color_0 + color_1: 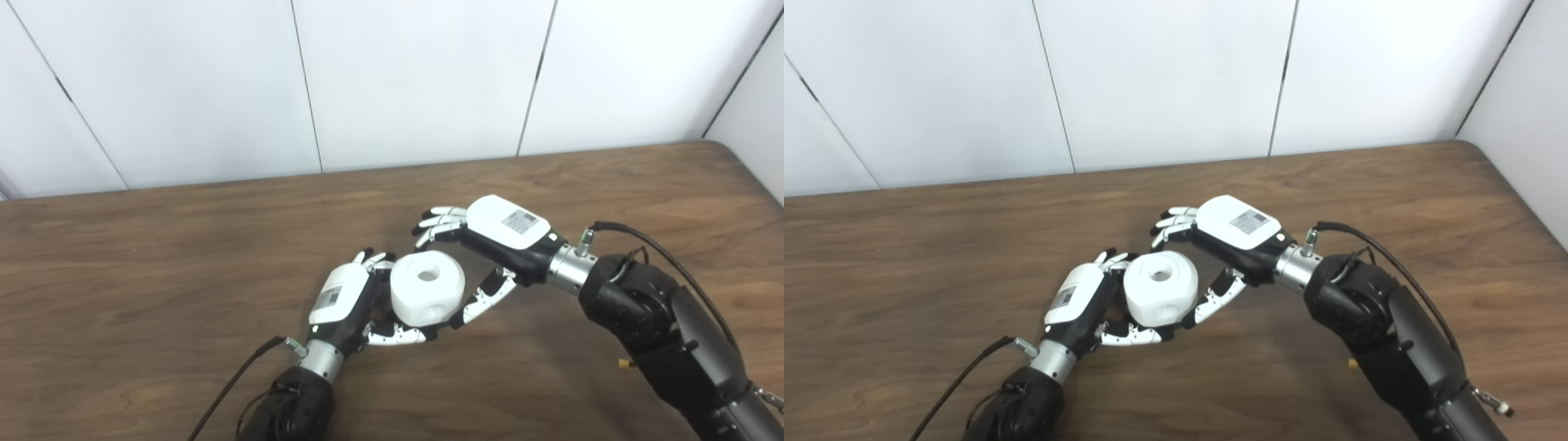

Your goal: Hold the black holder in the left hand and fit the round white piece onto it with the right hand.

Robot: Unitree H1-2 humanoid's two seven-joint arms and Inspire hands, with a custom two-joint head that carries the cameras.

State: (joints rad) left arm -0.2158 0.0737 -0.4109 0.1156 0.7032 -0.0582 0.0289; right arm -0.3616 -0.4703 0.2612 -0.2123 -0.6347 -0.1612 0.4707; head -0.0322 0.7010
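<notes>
left hand cups the round white piece mid-table, holder hidden beneath. right hand hangs just beside it, fingers spread, gripping nothing. you should keep the left steady and press straight down on the piece.

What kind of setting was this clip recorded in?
Probably a lab or test booth: a bare wood-grain table, plain white wall panels behind it, and only the round white piece between the left hand and right hand.
</notes>
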